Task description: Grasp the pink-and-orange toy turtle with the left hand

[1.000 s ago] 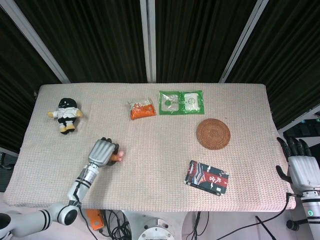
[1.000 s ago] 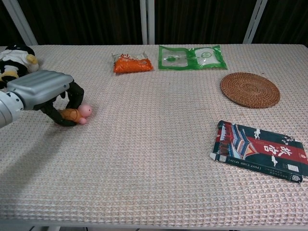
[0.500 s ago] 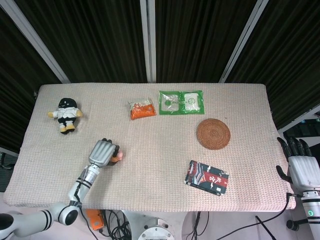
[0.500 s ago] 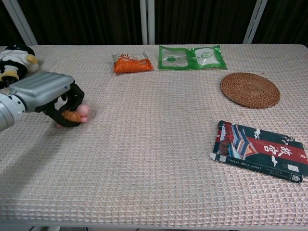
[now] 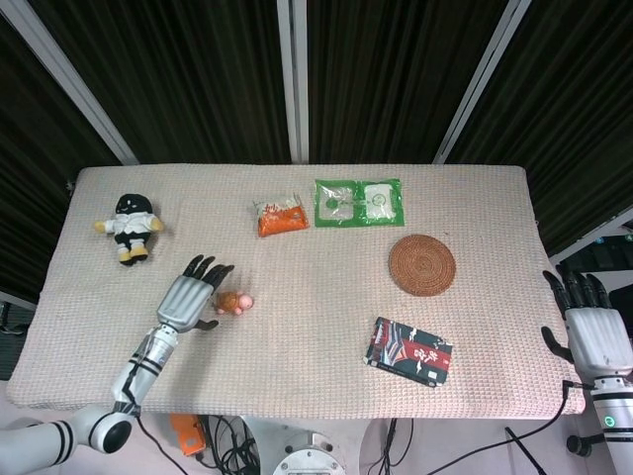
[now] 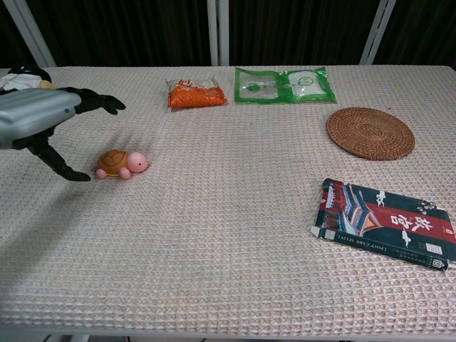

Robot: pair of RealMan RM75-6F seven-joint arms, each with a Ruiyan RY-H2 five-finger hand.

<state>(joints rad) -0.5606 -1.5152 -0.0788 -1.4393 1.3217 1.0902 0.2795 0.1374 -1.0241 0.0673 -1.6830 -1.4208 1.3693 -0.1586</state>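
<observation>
The pink-and-orange toy turtle (image 5: 234,302) (image 6: 122,163) lies on the woven cloth, left of the middle, with its pink head pointing right. My left hand (image 5: 188,295) (image 6: 44,122) hovers just to its left with the fingers spread wide and nothing in them. The thumb reaches down toward the cloth beside the turtle's shell without touching it. My right hand (image 5: 587,329) hangs off the table's right edge with its fingers apart and empty.
A black-and-white plush doll (image 5: 131,226) lies at the far left. An orange snack bag (image 5: 281,216) and a green packet (image 5: 358,201) sit at the back, a round woven coaster (image 5: 422,264) to the right, and a dark patterned box (image 5: 408,351) near the front right.
My left hand has let go of the turtle, spread its fingers and drawn back to the left and upward. The turtle now lies free on the cloth. The right hand has barely moved.
</observation>
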